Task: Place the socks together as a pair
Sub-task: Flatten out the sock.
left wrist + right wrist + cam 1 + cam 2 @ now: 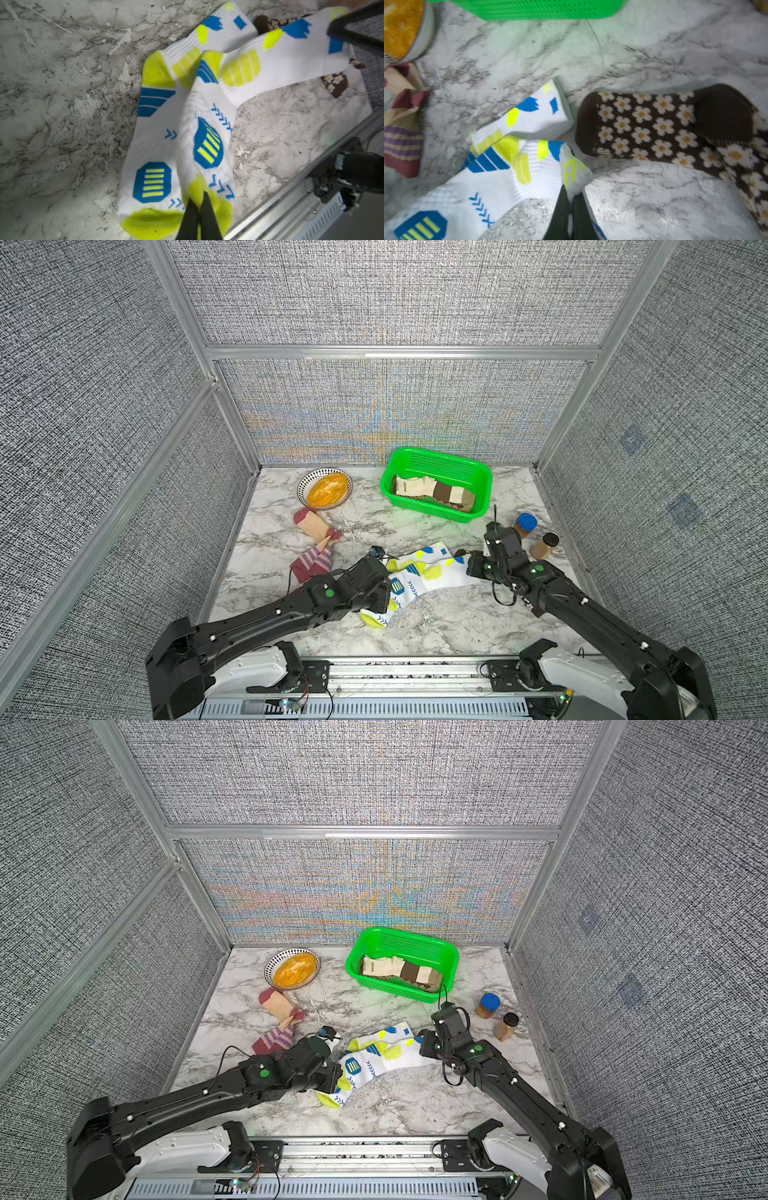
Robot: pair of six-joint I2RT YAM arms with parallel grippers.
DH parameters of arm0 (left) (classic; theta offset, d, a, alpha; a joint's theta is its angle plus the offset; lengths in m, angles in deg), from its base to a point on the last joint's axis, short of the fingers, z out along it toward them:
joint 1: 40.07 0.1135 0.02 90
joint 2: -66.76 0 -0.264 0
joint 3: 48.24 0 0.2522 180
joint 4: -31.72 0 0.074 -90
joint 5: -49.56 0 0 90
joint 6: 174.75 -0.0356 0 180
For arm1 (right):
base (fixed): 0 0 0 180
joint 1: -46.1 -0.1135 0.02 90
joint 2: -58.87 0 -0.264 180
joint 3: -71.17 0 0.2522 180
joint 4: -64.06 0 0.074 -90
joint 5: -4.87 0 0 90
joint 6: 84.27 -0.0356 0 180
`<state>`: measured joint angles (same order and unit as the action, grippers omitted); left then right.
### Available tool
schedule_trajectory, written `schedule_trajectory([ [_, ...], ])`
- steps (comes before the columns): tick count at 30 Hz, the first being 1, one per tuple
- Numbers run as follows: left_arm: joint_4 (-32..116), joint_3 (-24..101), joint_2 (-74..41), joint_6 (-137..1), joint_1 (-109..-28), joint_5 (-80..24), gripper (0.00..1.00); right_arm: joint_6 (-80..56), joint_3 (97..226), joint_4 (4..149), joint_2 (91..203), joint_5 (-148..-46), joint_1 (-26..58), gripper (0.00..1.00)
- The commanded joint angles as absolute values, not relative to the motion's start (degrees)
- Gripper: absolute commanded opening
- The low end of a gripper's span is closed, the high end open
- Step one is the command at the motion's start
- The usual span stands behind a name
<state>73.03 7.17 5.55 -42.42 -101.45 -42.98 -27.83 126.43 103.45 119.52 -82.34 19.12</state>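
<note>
Marble table (436,626): bare stretch between the white socks (432,572) and the near rail. Green basket (432,510), back right, holds the cream socks (419,486) with a brown band; the mark on one is too small to read. The white socks, lime-spotted, overlap mid-table. On the upper one, the left gripper (199,205) is pinched tight on the lime toe and the right gripper (572,199) on the cuff. Bowl (305,483), back left, holds an orange lump (328,490). Maroon-peach socks (316,543) lie before it. Daisy sock (643,126) is beside the cuffs. Two jars (525,524) stand near the right edge.

Bright, even light from overhead; my arms (257,614) leave soft shadows on the tabletop (436,626). Rainbow moiré on the back wall (395,414) in both top views. Wrist views only slightly soft; white socks (207,108) glare, my right hand (572,194) a dark shape.
</note>
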Motion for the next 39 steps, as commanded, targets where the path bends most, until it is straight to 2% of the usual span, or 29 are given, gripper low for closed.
schedule_trajectory([
  [1,77.36,5.42,11.1,-36.35,-104.44,-46.64,0.01,-22.09,130.34,105.68,122.36,-83.1,18.85,0.0],
  [8,78.52,1.17,20.35,-29.8,-110.59,-54.08,0.01,-16.09,143.69,106.04,132.12,-85.1,18.2,0.0],
  [13,79.54,0.4,20.78,-28.82,-111.87,-56.7,0.01,-13.25,149.18,106.68,138.33,-85.44,18.57,0.0],
  [30,72.48,-7.84,11.57,-25.83,-111.97,-60.59,0.01,-10.83,144.59,92.48,156.2,-94.4,23.75,0.0],
  [31,71.53,-8.69,11.03,-25.21,-111.98,-60.61,0.01,-10.88,144.04,91.56,157.05,-94.62,24.11,0.01],
  [32,70.55,-9.29,10.72,-24.99,-111.97,-60.29,0.02,-10.8,143.43,90.44,157.82,-95.32,24.31,0.09],
  [33,69.77,-9.74,10.76,-24.83,-111.97,-59.73,0.03,-10.79,143.17,90.04,158.39,-96.02,24.5,0.17],
  [34,68.92,-10.18,11.08,-24.64,-112.03,-58.96,0.09,-10.84,143.06,89.79,159.01,-96.2,24.6,0.28],
  [35,68.54,-10.59,11.73,-24.24,-112.04,-58.53,0.23,-10.75,142.65,89.39,159.25,-95.76,24.72,0.37],
  [37,68.47,-10.98,12.95,-23.21,-112.25,-57.96,0.44,-10.58,142.03,89.14,159.25,-95.72,25.01,0.47],
  [39,68.57,-11.26,13.58,-21.77,-112.48,-57.37,0.55,-10.16,141.78,89.48,159.11,-95.72,25.09,0.52],
])
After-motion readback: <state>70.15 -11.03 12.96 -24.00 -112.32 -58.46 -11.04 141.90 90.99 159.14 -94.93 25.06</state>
